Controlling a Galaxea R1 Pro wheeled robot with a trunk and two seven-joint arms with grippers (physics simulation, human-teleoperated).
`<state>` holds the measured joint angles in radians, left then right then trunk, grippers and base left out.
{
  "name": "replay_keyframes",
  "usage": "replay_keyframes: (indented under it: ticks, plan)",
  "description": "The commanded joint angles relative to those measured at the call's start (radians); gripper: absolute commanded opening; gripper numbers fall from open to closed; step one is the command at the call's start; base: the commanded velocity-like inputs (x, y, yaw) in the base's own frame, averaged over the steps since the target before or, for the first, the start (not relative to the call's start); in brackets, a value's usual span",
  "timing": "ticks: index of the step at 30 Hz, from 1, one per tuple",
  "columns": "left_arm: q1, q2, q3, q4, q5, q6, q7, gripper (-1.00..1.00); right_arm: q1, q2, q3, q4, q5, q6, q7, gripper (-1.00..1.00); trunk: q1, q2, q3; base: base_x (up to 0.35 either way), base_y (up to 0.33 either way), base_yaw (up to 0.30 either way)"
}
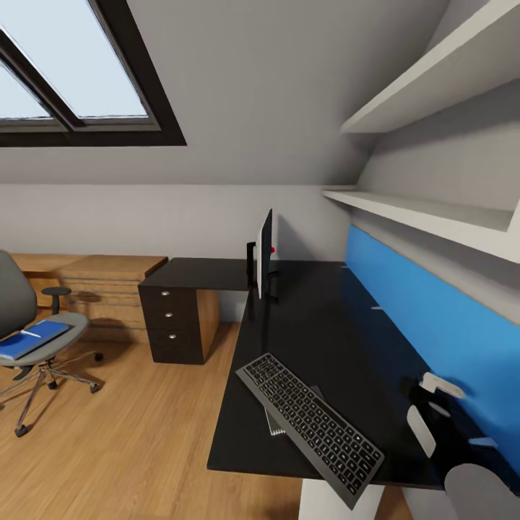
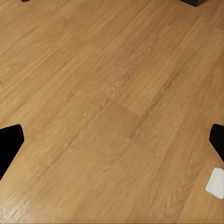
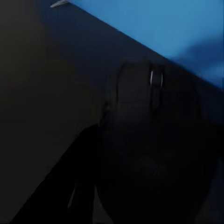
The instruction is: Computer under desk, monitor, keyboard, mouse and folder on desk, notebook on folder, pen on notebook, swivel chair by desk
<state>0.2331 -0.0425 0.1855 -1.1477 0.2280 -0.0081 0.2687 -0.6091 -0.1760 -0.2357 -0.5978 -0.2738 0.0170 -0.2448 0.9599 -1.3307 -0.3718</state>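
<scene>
Mouse (image 3: 156, 154) sits between right hand (image 1: 433, 404) fingers above black desk (image 1: 325, 339).

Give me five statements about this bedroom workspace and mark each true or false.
1. The keyboard lies on the desk, one corner jutting past its front edge. True.
2. The monitor stands on the floor. False: it stands on the desk.
3. The blue folder lies on the swivel chair. True.
4. The mouse lies on the chair seat. False: the right wrist view shows it on the desk by the blue wall panel.
5. The left wrist view looks at the desk top. False: it shows wooden floor.
</scene>
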Motion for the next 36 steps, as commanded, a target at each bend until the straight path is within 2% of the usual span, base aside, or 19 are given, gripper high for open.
replay_keyframes:
  ticks: [1,3,7,10,11,12,13,14,16,19,20,23,25,26,30,34,36]
  plan:
    - [0.000,0.000,0.000,-0.001,0.009,-0.001,0.001,1.00,0.010,0.007,0.002,-0.020,-0.004,0.001,-0.002,-1.00,-0.004,0.007,0.002,0.000,0.000,0.000]
    - [0.000,0.000,-0.002,0.008,0.009,0.000,0.001,1.00,0.045,0.035,0.003,-0.084,0.023,0.001,-0.002,-1.00,-0.012,0.021,0.009,0.000,0.000,0.000]
    - [0.000,0.001,-0.004,0.050,0.006,0.002,0.001,1.00,0.142,0.123,0.004,-0.251,0.122,0.003,-0.009,-1.00,-0.027,0.049,0.021,0.000,0.000,0.000]
    - [0.000,0.001,-0.009,0.076,-0.012,0.003,0.001,1.00,0.242,0.229,0.004,-0.381,0.236,0.004,-0.037,-1.00,-0.027,0.049,0.021,0.000,0.000,0.000]
    - [0.000,0.001,-0.014,0.081,-0.029,0.003,0.001,1.00,0.274,0.279,0.009,-0.410,0.296,0.003,-0.051,-1.00,-0.027,0.049,0.021,0.000,0.000,0.000]
    - [0.000,0.001,-0.016,0.084,-0.041,0.003,0.001,1.00,0.295,0.317,0.024,-0.423,0.357,0.003,-0.059,-1.00,-0.027,0.049,0.021,0.000,0.000,0.000]
    - [0.000,0.001,-0.016,0.085,-0.043,0.003,0.001,1.00,0.301,0.326,0.032,-0.426,0.375,0.003,-0.060,-1.00,-0.027,0.049,0.021,0.000,0.000,0.000]
    - [0.000,0.001,-0.018,0.090,-0.050,0.003,0.001,1.00,0.323,0.347,0.081,-0.428,0.424,0.003,-0.064,-1.00,-0.027,0.049,0.021,0.000,0.000,0.000]
    - [0.000,0.003,-0.019,0.105,-0.053,0.002,0.001,1.00,0.336,0.351,0.131,-0.427,0.444,0.004,-0.066,-1.00,-0.027,0.049,0.021,0.000,0.032,0.000]
    - [0.000,0.003,-0.020,0.115,-0.055,0.001,0.001,1.00,0.352,0.351,0.163,-0.423,0.453,0.004,-0.067,-1.00,-0.027,0.049,0.021,0.000,0.189,0.000]
    - [0.000,0.003,-0.020,0.119,-0.056,0.001,0.001,1.00,0.367,0.351,0.214,-0.414,0.456,0.003,-0.072,-1.00,-0.027,0.049,0.021,0.000,0.300,0.000]
    - [0.000,0.003,-0.020,0.121,-0.056,0.000,0.000,1.00,0.373,0.351,0.253,-0.398,0.455,-0.001,-0.087,-1.00,-0.027,0.049,0.021,0.000,0.315,0.059]
    - [0.000,0.003,-0.020,0.121,-0.056,0.000,0.000,1.00,0.373,0.351,0.254,-0.396,0.456,-0.003,-0.089,-1.00,-0.027,0.049,0.021,0.000,0.330,0.228]
    - [0.000,0.003,-0.020,0.121,-0.058,0.000,0.000,1.00,0.373,0.351,0.255,-0.391,0.456,-0.006,-0.120,-1.00,-0.027,0.049,0.021,0.193,0.294,0.275]
    - [0.000,0.003,-0.020,0.122,-0.058,0.000,0.000,1.00,0.373,0.351,0.258,-0.381,0.457,-0.007,-0.124,-1.00,-0.027,0.049,0.021,0.227,0.274,0.275]
    - [0.000,0.003,-0.020,0.122,-0.058,0.000,0.000,1.00,0.373,0.351,0.303,-0.368,0.457,-0.008,-0.127,-1.00,-0.027,0.049,0.019,0.246,0.262,0.275]
    - [0.000,0.003,-0.020,0.122,-0.058,0.000,0.000,1.00,0.373,0.351,0.312,-0.358,0.458,-0.020,-0.136,-1.00,-0.027,0.049,0.018,0.251,0.258,0.274]
